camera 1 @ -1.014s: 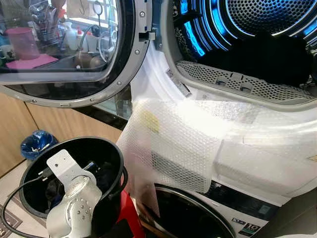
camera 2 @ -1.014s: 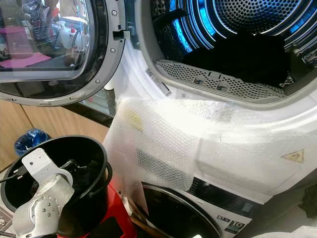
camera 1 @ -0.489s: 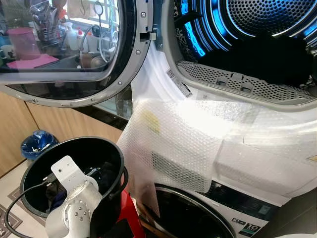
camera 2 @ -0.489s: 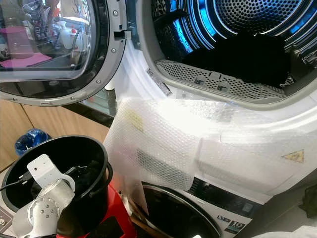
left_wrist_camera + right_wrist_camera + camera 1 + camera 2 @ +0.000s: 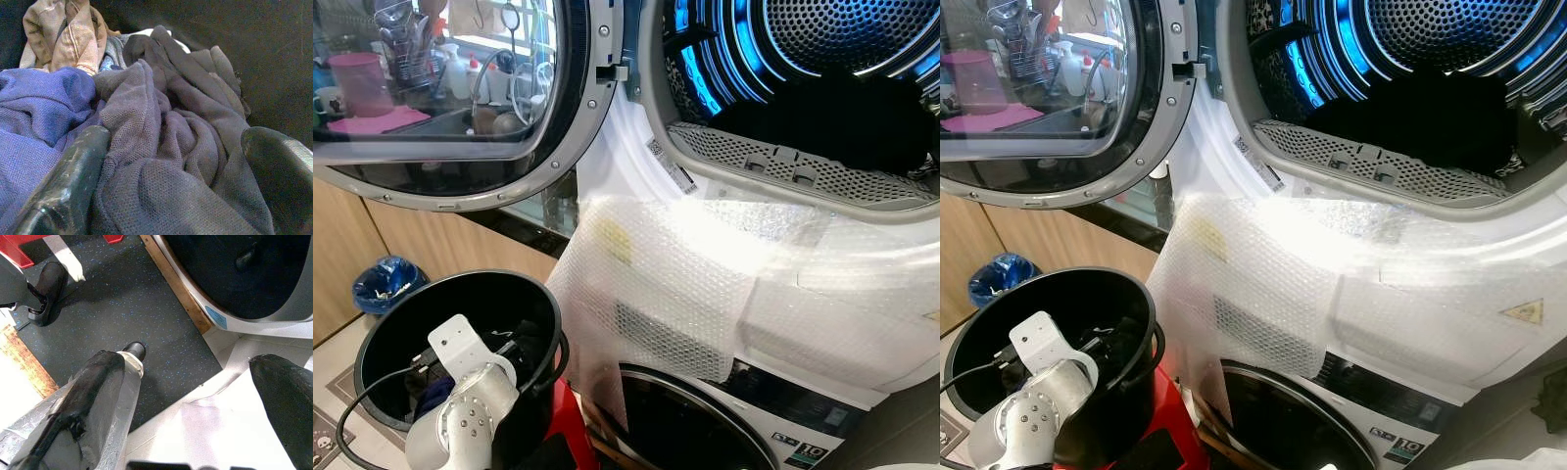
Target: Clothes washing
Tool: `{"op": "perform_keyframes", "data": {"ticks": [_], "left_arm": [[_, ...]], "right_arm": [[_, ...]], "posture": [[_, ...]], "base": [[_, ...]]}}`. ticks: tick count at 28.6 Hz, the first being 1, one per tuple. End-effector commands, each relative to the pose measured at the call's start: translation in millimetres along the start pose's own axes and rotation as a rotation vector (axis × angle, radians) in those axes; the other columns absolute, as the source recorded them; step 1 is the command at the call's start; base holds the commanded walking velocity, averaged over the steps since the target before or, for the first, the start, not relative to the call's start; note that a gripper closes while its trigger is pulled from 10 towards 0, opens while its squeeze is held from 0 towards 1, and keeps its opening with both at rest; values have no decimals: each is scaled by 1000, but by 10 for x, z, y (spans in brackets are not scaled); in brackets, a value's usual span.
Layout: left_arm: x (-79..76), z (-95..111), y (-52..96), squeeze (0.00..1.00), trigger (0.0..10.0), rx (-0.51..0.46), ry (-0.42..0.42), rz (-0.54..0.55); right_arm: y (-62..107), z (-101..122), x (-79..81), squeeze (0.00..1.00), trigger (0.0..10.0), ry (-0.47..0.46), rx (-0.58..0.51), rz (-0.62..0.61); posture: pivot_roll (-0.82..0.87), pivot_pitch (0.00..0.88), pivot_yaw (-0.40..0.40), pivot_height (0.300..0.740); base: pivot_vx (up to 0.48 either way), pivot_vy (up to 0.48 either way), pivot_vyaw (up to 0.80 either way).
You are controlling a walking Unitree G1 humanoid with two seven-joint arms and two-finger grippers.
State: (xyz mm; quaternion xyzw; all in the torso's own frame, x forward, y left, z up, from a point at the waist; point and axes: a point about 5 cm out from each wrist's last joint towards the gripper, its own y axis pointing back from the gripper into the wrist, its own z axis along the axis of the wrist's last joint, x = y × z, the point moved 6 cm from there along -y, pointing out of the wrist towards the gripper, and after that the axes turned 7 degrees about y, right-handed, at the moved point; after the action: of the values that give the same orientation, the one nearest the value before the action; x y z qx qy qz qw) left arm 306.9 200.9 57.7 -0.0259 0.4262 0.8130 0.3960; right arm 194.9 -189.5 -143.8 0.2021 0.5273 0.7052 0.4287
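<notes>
The round black plastic laundry bucket (image 5: 386, 318) stands on the floor below the open, glass-fronted round door (image 5: 440, 93) of the upper white front-loading machine (image 5: 842, 294), just beside the sheet of clear bubble wrap (image 5: 656, 284) that hangs down the machine's front. The silver left arm (image 5: 460, 431) reaches down into the bucket from its near rim. Inside the bucket, the left gripper (image 5: 176, 166) has its two black fingers (image 5: 73, 181) spread wide, one on each side of a crumpled dark grey-purple knit garment (image 5: 166, 147), pressing into the pile without closing on it. A blue knit garment (image 5: 39, 107) lies touching the grey one, and a tan garment (image 5: 61, 36) sits farther in against the bucket's wall. Above the bucket, the machine's blue-lit perforated drum (image 5: 822, 39) holds a dark heap of clothes (image 5: 842, 117). The right gripper (image 5: 195, 396) hangs with its fingers apart above a dark speckled floor mat (image 5: 117, 308), away from the bucket.
</notes>
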Motion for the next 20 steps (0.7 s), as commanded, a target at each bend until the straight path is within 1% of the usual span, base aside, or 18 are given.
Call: {"op": "perform_keyframes", "data": {"ticks": [1, 4, 6, 7, 8, 9, 11, 12, 15, 17, 20], "left_arm": [[92, -534, 45, 0, 10000, 162, 20, 14], [118, -541, 44, 0, 10000, 170, 21, 20], [88, -563, 55, 0, 10000, 204, 98, -1], [43, -564, 63, 0, 10000, 225, 162, -29], [43, -564, 63, 0, 10000, 225, 162, -29], [21, -534, 71, 0, 10000, 229, 209, -42], [12, -498, 77, 0, 10000, 225, 251, -45], [-28, -472, 86, 0, 10000, 229, 277, -66], [-91, -441, 92, 0, 10000, 234, 310, -94], [-150, -390, 74, 0, 10000, 233, 351, -119], [-192, -326, 56, 0, 10000, 213, 355, -138]], "right_arm": [[5, -32, -11, 0, 10000, 11, 11, 2], [6, -33, -17, 0, 10000, 24, 13, 4], [9, -32, -31, 0, 10000, 26, 12, 3], [11, -34, -42, 0, 10000, 29, 13, 2], [11, -34, -42, 0, 10000, 29, 13, 2], [14, -36, -53, 0, 10000, 32, 14, 2], [16, -39, -66, 0, 10000, 34, 15, 1], [20, -42, -82, 0, 10000, 36, 17, -2], [24, -47, -104, 0, 10000, 43, 20, -6], [29, -49, -130, 0, 10000, 44, 21, -10], [36, -54, -161, 0, 10000, 48, 23, -14]], "posture": [[-6, 0, -83, 740], [-4, 0, -85, 740], [-2, 0, -92, 740], [1, 0, -98, 740], [1, 0, -98, 740], [1, 0, -102, 740], [4, 0, -107, 740], [6, 0, -115, 740], [4, 0, -119, 740], [3, 0, -126, 740], [2, 0, -131, 740]], "base": [[0, 0, 0], [0, 0, 0], [0, 0, 0], [0, 0, 0], [0, 0, 0], [0, 0, 0], [0, 0, 0], [0, 0, 0], [0, 0, 0], [0, 0, 0], [0, 0, 0]]}}
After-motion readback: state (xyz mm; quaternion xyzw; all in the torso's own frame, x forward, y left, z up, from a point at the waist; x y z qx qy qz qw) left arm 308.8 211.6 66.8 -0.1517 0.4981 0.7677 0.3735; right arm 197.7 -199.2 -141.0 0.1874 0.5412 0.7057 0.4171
